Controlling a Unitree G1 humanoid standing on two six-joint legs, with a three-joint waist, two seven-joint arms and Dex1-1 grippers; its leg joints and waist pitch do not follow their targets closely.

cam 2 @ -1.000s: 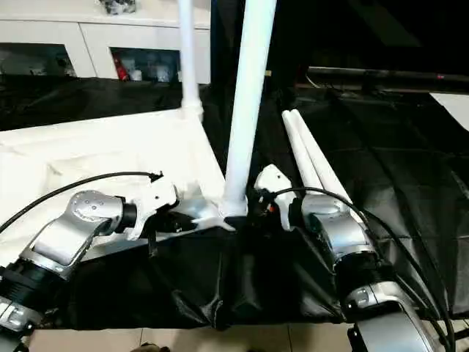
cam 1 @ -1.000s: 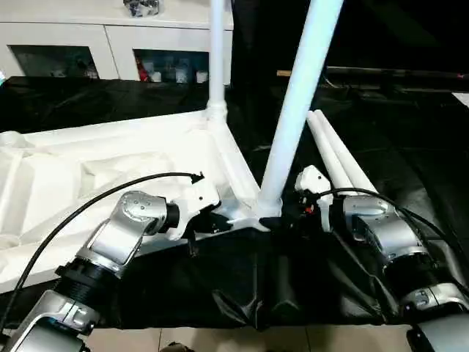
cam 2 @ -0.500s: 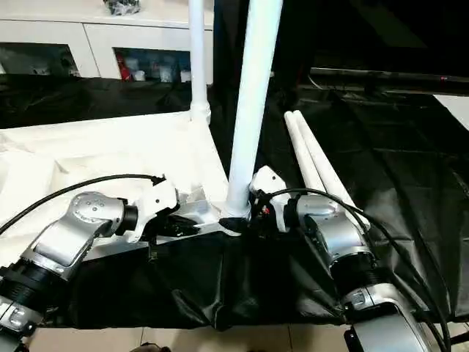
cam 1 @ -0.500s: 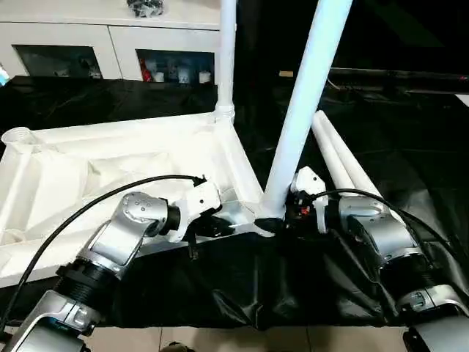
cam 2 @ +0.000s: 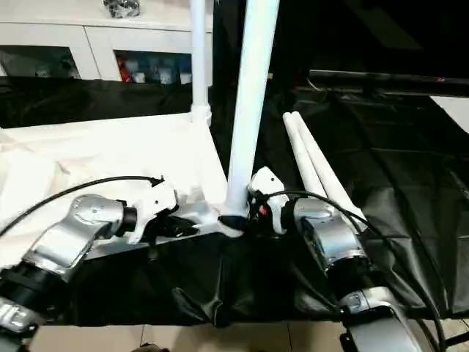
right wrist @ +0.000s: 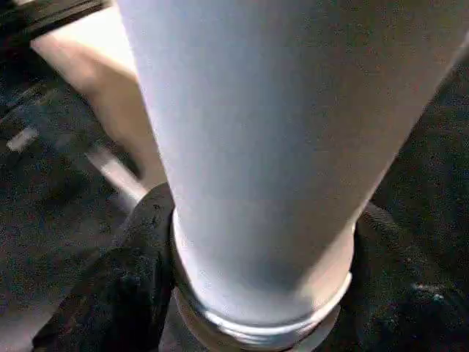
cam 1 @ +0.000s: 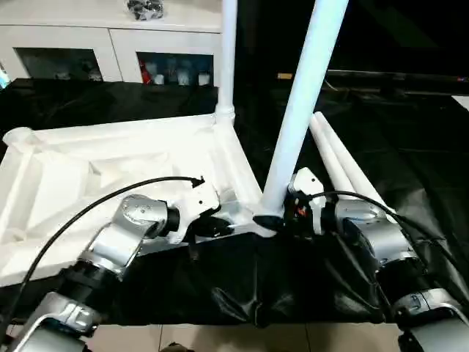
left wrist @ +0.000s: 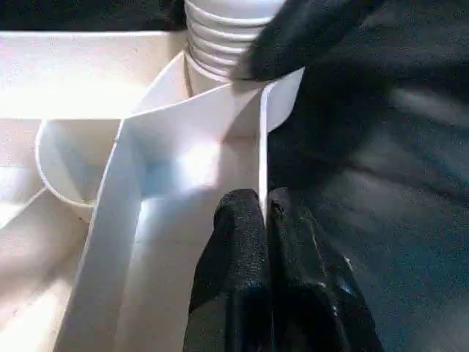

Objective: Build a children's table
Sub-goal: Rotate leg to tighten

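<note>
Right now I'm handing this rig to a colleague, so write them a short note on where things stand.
Left pincer: shut on the edge wall of the tabletop, which lies underside up on the black cover.
Right pincer: fingers on both sides of the base of the near leg, at the near right corner socket.
Done: far leg stands upright in the far right corner; near leg stands in its socket, leaning slightly.
Left: two spare legs lie on the cover to the right; the left corner sockets have no legs yet.
</note>
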